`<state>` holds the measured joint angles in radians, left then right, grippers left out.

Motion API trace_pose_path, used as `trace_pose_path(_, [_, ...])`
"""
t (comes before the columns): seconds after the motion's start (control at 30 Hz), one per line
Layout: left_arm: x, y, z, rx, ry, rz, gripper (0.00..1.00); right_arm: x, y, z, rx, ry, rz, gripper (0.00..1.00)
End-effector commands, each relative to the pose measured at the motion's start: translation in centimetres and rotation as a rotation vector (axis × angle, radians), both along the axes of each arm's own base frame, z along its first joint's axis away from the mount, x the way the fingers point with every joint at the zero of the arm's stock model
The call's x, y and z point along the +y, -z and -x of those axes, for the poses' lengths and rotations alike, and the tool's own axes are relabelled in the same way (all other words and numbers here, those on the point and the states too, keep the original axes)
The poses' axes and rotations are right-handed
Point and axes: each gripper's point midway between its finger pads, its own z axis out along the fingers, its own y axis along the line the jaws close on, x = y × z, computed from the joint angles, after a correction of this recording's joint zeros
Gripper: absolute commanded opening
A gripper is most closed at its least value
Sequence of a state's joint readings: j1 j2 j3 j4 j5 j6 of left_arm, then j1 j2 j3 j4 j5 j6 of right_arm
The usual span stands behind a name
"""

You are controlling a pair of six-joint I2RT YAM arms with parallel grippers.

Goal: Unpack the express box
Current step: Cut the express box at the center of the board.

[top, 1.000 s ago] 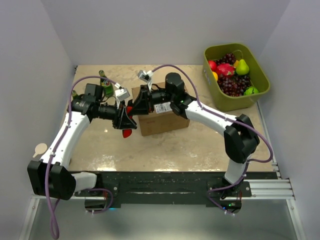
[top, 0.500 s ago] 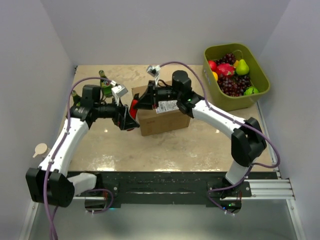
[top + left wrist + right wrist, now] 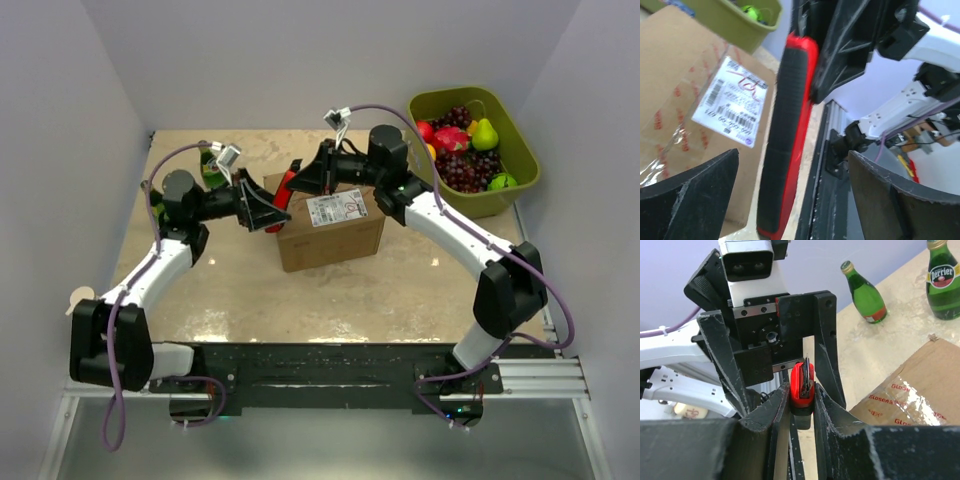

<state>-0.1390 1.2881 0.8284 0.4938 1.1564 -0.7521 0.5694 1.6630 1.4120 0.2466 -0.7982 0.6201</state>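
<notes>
The express box (image 3: 330, 235) lay on the table, label (image 3: 338, 207) up. Over the box's left end, the top view showed only a red sliver. The right wrist view showed the right gripper (image 3: 801, 396) pinching a red-and-black cutter (image 3: 802, 382). The left gripper (image 3: 270, 212) faced it there, fingers spread wide.

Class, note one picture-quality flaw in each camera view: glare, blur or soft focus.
Top external: light glares off the glossy table near the arm bases. Left wrist: its near fingers and the red tool look soft. Right wrist: glare whitens the tape on the express box.
</notes>
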Motion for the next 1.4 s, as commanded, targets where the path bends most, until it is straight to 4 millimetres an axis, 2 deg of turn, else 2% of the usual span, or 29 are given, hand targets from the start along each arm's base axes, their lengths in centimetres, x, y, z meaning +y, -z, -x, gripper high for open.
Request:
trace_pose_path(0.0, [-1.4,-2.4,2.9,-0.108,0.151,0.084,0.84,-0.4,-3.0,0.5,-0.083,0.009,-0.025,0.00])
trace_pose_path(0.07, [-1.5,-1.9,3.3,-0.104,0.166,0.087,0.77,-0.4,-3.0,0.2,-0.091,0.012,-0.024,0.00])
trace_pose_path(0.1, [-1.4,-1.4,3.4,-0.098,0.172,0.085,0.67,-0.4,-3.0,0.1,-0.091,0.018,-0.021,0.00])
trace_pose_path(0.17, [-1.4,-1.0,3.9,-0.105,0.195,0.081,0.58,-0.3,-2.7,-0.2,-0.089,0.022,-0.016,0.00])
trace_pose_path(0.2, [-1.5,-0.7,3.9,-0.105,0.205,0.078,0.48,-0.3,-2.6,-0.3,-0.087,0.025,-0.013,0.00])
trace_pose_path(0.27, [-1.5,-0.3,4.0,-0.092,0.228,0.080,0.40,-0.3,-2.3,-0.3,-0.082,0.022,-0.008,0.00])
trace_pose_path(0.3, [-1.5,-0.2,4.0,-0.075,0.231,0.081,0.30,-0.3,-2.1,-0.3,-0.081,0.023,-0.005,0.00])
trace_pose_path(0.37, [-1.5,-0.1,4.1,-0.081,0.242,0.075,0.22,-0.4,-1.9,-0.1,-0.080,0.022,-0.002,0.00])
trace_pose_path(0.4, [-1.6,-0.2,4.0,-0.090,0.245,0.071,0.08,-0.4,-1.8,-0.1,-0.083,0.020,-0.003,0.00])
trace_pose_path(0.43, [-1.5,-0.2,3.9,-0.114,0.253,0.060,0.00,-0.5,-1.9,0.0,-0.089,0.020,-0.004,0.00])
trace_pose_path(0.5, [-1.5,-0.4,3.4,-0.130,0.259,0.041,0.00,-0.9,-1.6,0.6,-0.107,0.000,0.003,0.00])
trace_pose_path(0.57, [-1.5,-0.2,3.2,-0.104,0.275,0.023,0.00,-1.5,-0.3,1.3,-0.109,-0.015,0.024,0.00])
trace_pose_path(0.6, [-1.6,-0.8,2.9,-0.158,0.279,0.014,0.00,-2.1,-0.3,2.2,-0.104,-0.019,0.036,0.02])
trace_pose_path(0.63, [-1.5,-0.9,3.0,-0.168,0.298,0.006,0.00,-2.6,1.5,3.0,-0.069,-0.025,0.062,0.11])
trace_pose_path(0.67, [-1.6,-0.4,3.0,-0.116,0.310,-0.003,0.00,-3.0,2.0,4.1,-0.072,-0.053,0.065,0.23])
trace_pose_path(0.7, [-1.6,-1.1,2.5,-0.202,0.319,-0.019,0.00,-3.6,0.8,5.3,-0.119,-0.061,0.041,0.40])
trace_pose_path(0.73, [-1.6,-1.0,2.5,-0.209,0.335,-0.029,0.00,-3.9,1.4,5.7,-0.119,-0.062,0.049,0.45])
trace_pose_path(0.77, [-1.4,0.3,2.9,-0.065,0.343,-0.043,0.00,-4.1,1.3,5.7,-0.142,-0.049,0.054,0.51])
trace_pose_path(0.8, [-1.5,-0.5,2.0,-0.244,0.346,-0.072,0.00,-4.4,1.1,5.6,-0.144,-0.027,0.061,0.54])
trace_pose_path(0.83, [-1.5,0.0,1.7,-0.242,0.331,-0.106,0.00,-4.6,0.5,5.5,-0.165,-0.017,0.057,0.54])
trace_pose_path(0.87, [-1.1,2.1,2.9,-0.070,0.346,-0.141,0.00,-4.6,0.3,5.4,-0.176,-0.014,0.056,0.54])
trace_pose_path(0.9, [-1.1,1.2,1.9,-0.258,0.360,-0.180,0.00,-4.7,0.1,5.2,-0.188,-0.004,0.050,0.55])
trace_pose_path(0.93, [-1.0,1.9,2.0,-0.254,0.371,-0.219,0.00,-4.8,0.1,4.9,-0.189,0.004,0.047,0.56])
trace_pose_path(0.97, [-0.7,2.6,3.0,-0.135,0.406,-0.240,0.00,-4.7,-0.2,4.7,-0.183,0.012,0.037,0.57])
trace_pose_path(1.0, [-0.4,3.5,3.0,-0.205,0.429,-0.278,0.00,-4.7,-0.6,4.4,-0.193,0.019,0.023,0.58])
trace_pose_path(1.03, [-0.2,3.9,3.3,-0.195,0.441,-0.292,0.00,-4.6,-0.4,4.2,-0.182,0.021,0.017,0.60])
trace_pose_path(1.17, [0.2,4.2,4.6,-0.169,0.462,-0.307,0.00,-4.1,-1.3,3.3,-0.179,0.027,-0.023,0.65])
trace_pose_path(1.3, [0.2,3.8,4.7,-0.172,0.453,-0.306,0.00,-3.6,-1.8,2.6,-0.188,0.021,-0.036,0.68])
trace_pose_path(1.37, [0.2,3.6,4.8,-0.173,0.443,-0.307,0.00,-3.4,-1.2,2.3,-0.179,0.021,-0.027,0.68])
